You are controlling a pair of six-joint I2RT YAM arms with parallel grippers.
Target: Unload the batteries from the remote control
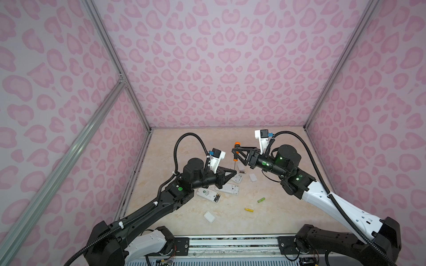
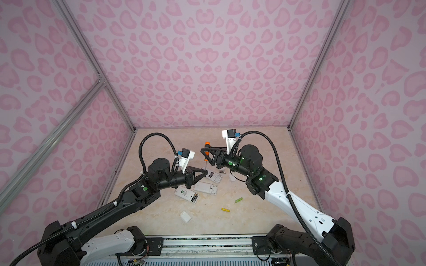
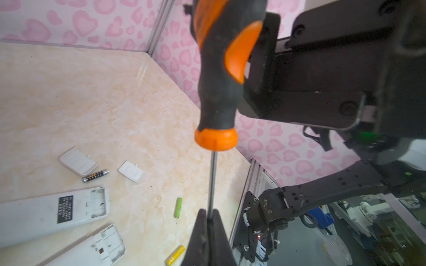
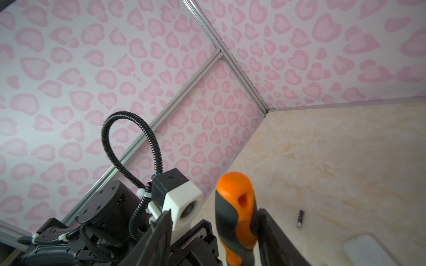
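The left gripper (image 3: 209, 214) has its fingers clenched on the bare steel shaft of the screwdriver (image 3: 219, 92), which stands upright over the middle of the table (image 1: 276, 218). Of the white remotes, the remote (image 1: 204, 193) nearest the left edge holds batteries (image 1: 216, 198) in its open bay. A black battery (image 1: 242, 171) lies mid-table — a green battery (image 1: 261, 200) and a yellow battery (image 1: 249, 209) lie nearer the front edge. The right gripper (image 4: 215, 214) straddles the handle, fingers released — one stands clear.

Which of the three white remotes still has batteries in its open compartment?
The white rectangular remote nearest the robot's side: black-and-gold batteries sit in its open bay. The middle remote and far remote show empty bays.
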